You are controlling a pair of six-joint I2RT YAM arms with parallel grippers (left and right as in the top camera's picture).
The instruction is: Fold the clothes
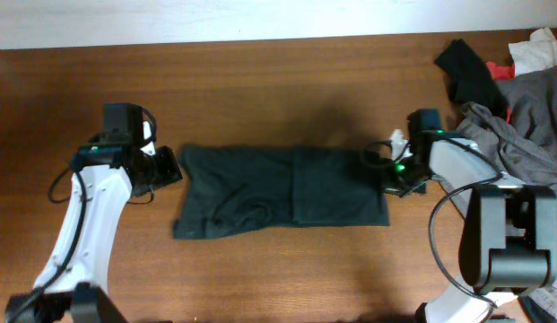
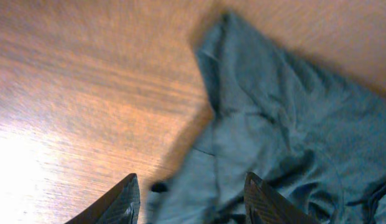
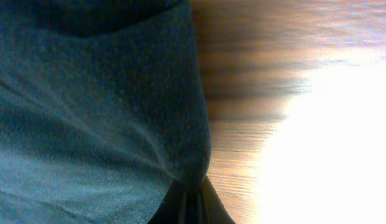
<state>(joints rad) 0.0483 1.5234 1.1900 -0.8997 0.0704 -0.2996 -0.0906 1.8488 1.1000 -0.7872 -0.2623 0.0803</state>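
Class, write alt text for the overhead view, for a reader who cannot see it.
A dark garment, folded into a rough rectangle, lies on a wooden table, the left pincer at its left edge, the right pincer at its right edge. A grey garment and black cloth lie at top right.

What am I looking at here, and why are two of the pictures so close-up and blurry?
These are two white robot arms at a wooden table. The wide picture comes from a camera above; each close-up comes from a camera on one arm's wrist, looking past its own jaws. A dark garment lies flat between the arms. The left arm is at one edge with jaws open, holding nothing. The right arm has its jaws shut on the opposite edge, pinching the cloth. In the far corner sits a pile: a grey garment, a black cloth and a red scrap.
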